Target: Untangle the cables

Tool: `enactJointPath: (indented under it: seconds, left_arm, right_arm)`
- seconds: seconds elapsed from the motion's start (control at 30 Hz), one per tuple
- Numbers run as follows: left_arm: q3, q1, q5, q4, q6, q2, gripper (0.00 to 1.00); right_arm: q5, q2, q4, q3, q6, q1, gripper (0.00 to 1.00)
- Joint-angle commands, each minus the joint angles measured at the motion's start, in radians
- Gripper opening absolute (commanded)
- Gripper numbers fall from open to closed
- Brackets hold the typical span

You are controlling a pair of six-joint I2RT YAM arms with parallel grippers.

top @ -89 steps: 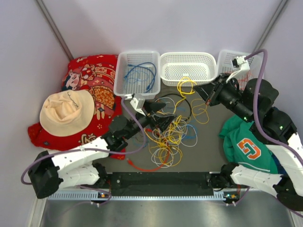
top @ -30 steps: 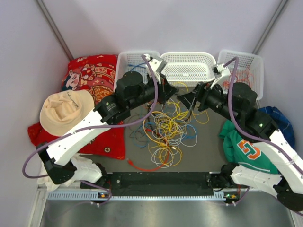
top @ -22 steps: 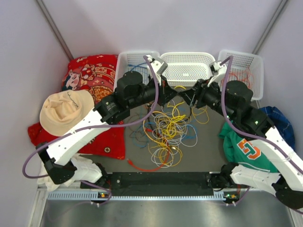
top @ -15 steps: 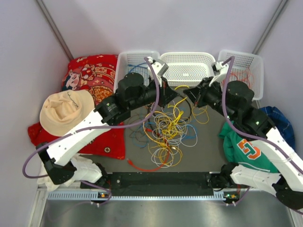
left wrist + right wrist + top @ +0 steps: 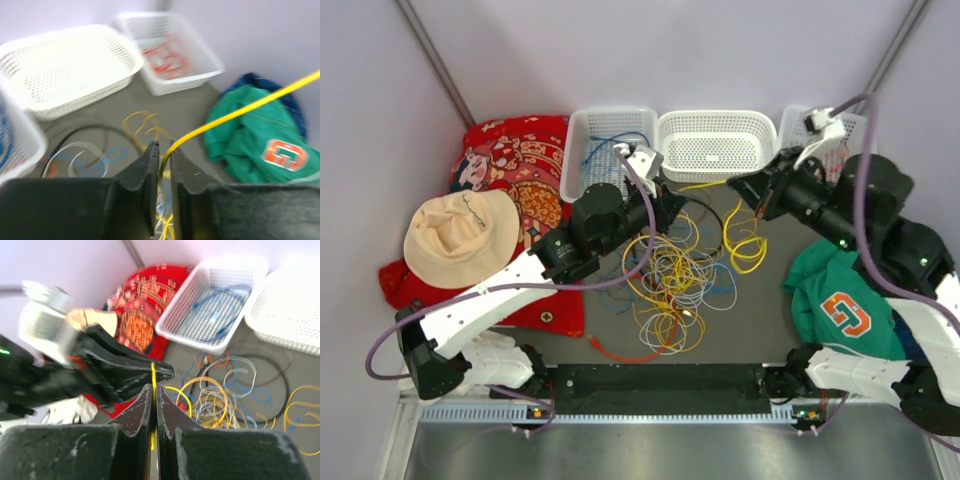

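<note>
The cables [image 5: 665,275] lie in a loose tangle of yellow, white, blue and black loops at the table's middle. One yellow cable [image 5: 703,185] is stretched between the two grippers, above the pile. My right gripper [image 5: 735,187] is shut on it; the wrist view shows the strand [image 5: 153,374] pinched between the jaws [image 5: 153,386]. My left gripper [image 5: 665,205] faces it from the left. Its jaws [image 5: 164,145] stand slightly apart, and the yellow cable [image 5: 240,107] runs loosely through the gap. More yellow loops [image 5: 745,245] hang below the right gripper.
Three white baskets line the back: the left one [image 5: 575,160] holds blue cables, the middle one [image 5: 715,145] looks empty, the right one [image 5: 795,125] holds red-orange cables. A green jersey [image 5: 840,300] lies right; a red patterned cloth [image 5: 510,160] and beige hat [image 5: 460,235] lie left.
The right gripper closed on the yellow cable and pulled back to the right. The left gripper drew back down-left and its jaws parted a little.
</note>
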Motion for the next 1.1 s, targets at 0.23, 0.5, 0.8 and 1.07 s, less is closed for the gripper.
enactJointPath:
  seconds: [0.23, 0.5, 0.8, 1.07]
  left_arm:
    - [-0.117, 0.095, -0.291, -0.101, -0.084, 0.029, 0.99]
    - [-0.189, 0.095, -0.313, -0.078, -0.075, -0.038, 0.99]
    - [-0.384, 0.095, -0.301, -0.046, -0.182, -0.168, 0.99]
    - [-0.669, 0.095, 0.052, 0.527, -0.146, -0.331, 0.99]
  right_arm:
    - [0.143, 0.024, -0.023, 0.331, -0.072, -0.009, 0.0]
    - [0.232, 0.085, 0.015, 0.357, -0.11, -0.01, 0.0]
    - [0.416, 0.234, 0.132, 0.544, -0.213, -0.012, 0.0]
    - [0.369, 0.263, 0.137, 0.59, -0.183, -0.013, 0.0]
